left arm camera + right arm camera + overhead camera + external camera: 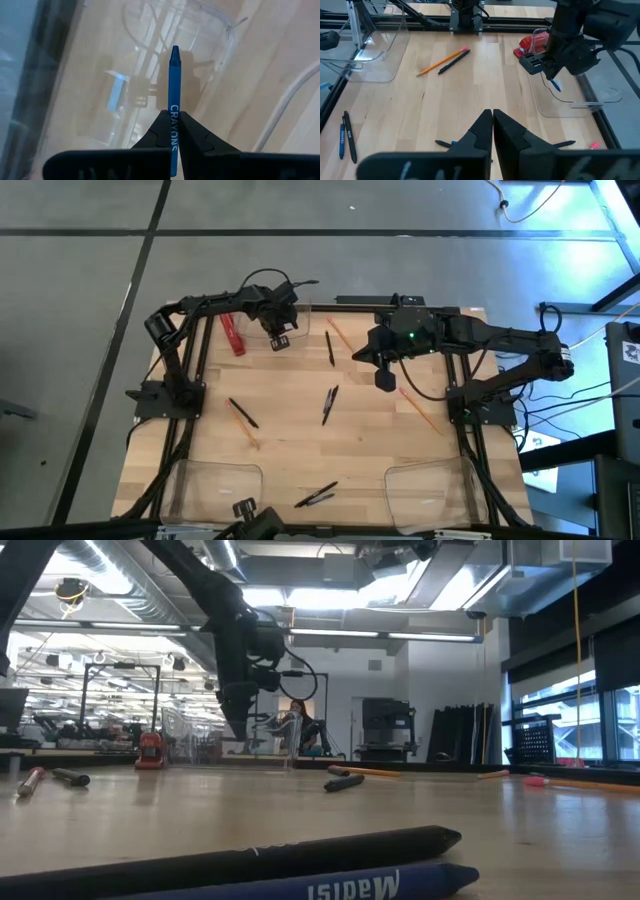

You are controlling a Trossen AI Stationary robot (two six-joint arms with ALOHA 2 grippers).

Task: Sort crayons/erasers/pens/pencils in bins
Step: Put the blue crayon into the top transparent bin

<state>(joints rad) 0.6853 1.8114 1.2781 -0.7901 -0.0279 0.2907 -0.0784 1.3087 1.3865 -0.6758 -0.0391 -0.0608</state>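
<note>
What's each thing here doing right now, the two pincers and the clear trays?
Left pincer: shut on a blue crayon, over the far tray.
Right pincer: shut, holding nothing, above the table.
Two near trays: look empty.

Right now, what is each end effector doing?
Left end effector: closed on a thin blue wax crayon, over a clear plastic bin.
Right end effector: closed, empty.

Open lab hall, ceiling ducts (120, 590), equipment racks (385, 725)
</note>
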